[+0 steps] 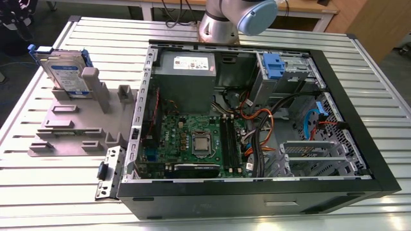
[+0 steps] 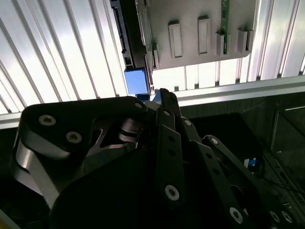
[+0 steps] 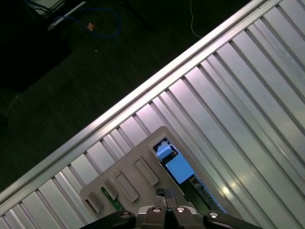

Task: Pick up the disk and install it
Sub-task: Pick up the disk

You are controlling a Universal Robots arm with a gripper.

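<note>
The disk [image 1: 64, 72] stands on edge in a slot of the grey fixture [image 1: 77, 125], on the table at the exterior view's left. It is silver with a blue-and-white label and a blue carrier. In both wrist views I look down on the blue carrier end [image 3: 174, 162] [image 2: 136, 81] and on the disk's thin edge. My gripper [image 3: 164, 192] [image 2: 162, 95] hangs well above the fixture, with its tips over the spot beside the carrier end. The fingers are shut together with nothing between them.
An open black computer case [image 1: 378, 144] lies on the slatted aluminium table [image 1: 51, 192], at the fixture's right in the exterior view. Inside are a motherboard [image 1: 199, 139], a grey power supply [image 1: 186, 62], a blue bracket [image 1: 273, 65], cables and a metal drive cage [image 1: 308, 154]. The table edge [image 3: 143, 90] and dark floor lie close at the fixture's left.
</note>
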